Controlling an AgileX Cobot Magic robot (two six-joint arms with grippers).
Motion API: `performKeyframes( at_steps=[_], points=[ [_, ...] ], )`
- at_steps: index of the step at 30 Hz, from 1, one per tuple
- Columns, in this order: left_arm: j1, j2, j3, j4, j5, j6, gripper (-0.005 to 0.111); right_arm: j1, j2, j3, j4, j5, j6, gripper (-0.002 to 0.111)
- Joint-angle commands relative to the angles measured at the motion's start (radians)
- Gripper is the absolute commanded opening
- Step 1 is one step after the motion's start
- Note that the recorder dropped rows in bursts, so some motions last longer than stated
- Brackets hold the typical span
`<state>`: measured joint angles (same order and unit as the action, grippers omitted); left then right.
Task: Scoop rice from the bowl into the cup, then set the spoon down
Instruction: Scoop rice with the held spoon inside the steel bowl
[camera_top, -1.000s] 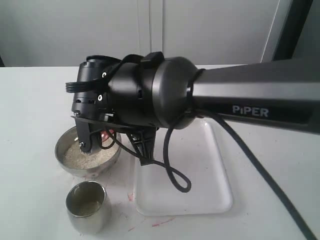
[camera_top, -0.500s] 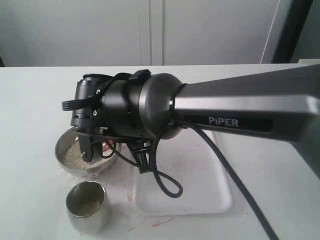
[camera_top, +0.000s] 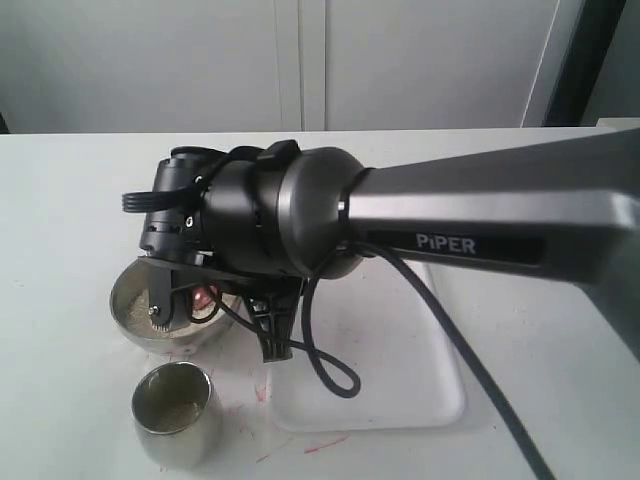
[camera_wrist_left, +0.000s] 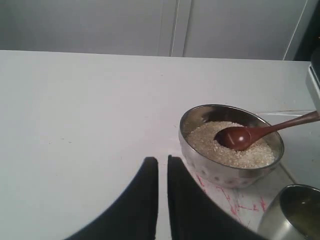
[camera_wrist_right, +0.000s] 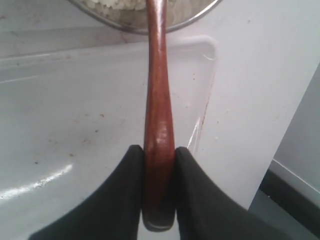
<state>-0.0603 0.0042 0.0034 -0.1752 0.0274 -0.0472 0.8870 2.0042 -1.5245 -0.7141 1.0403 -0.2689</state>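
Observation:
The steel bowl (camera_wrist_left: 231, 172) holds the pale rice (camera_wrist_left: 207, 142), and the wooden spoon's (camera_wrist_left: 240, 137) scoop rests in the grains, hollow side up. My right gripper (camera_wrist_right: 159, 152) is shut on the spoon's handle (camera_wrist_right: 157, 100) near its end, over the tray. In the exterior view the right wrist hides most of the bowl (camera_top: 122, 300); a reddish glint of the spoon (camera_top: 205, 297) shows beneath it. The steel cup (camera_top: 175, 415) stands in front of the bowl, empty. My left gripper (camera_wrist_left: 162, 162) is slightly open and empty, just beside the bowl.
A clear plastic tray (camera_top: 400, 380) lies right of the bowl, under the right arm. Red scribbles (camera_top: 320, 443) mark the white table near the cup. The table's edge (camera_wrist_right: 280, 170) runs close to the tray in the right wrist view.
The right wrist has dipped lower over the tray, turning a little, with the spoon still held. The cup and bowl have stayed put.

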Motion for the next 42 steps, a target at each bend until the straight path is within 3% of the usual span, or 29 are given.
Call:
performKeyframes(
  at_steps=[1, 5, 18, 42],
  points=[
    [-0.002, -0.004, -0.003, -0.009, -0.004, -0.002, 0.014, 0.001, 0.0, 0.0, 0.04, -0.002, 0.069, 0.0],
    [-0.002, -0.004, -0.003, -0.009, -0.004, -0.002, 0.014, -0.001, 0.0, 0.0, 0.137, -0.028, 0.078, 0.0],
    [-0.002, -0.004, -0.003, -0.009, -0.004, -0.002, 0.014, -0.001, 0.0, 0.0, 0.139, 0.014, 0.213, 0.0],
    [-0.002, -0.004, -0.003, -0.009, -0.004, -0.002, 0.014, 0.002, 0.0, 0.0, -0.018, 0.035, 0.19, 0.0]
  ],
)
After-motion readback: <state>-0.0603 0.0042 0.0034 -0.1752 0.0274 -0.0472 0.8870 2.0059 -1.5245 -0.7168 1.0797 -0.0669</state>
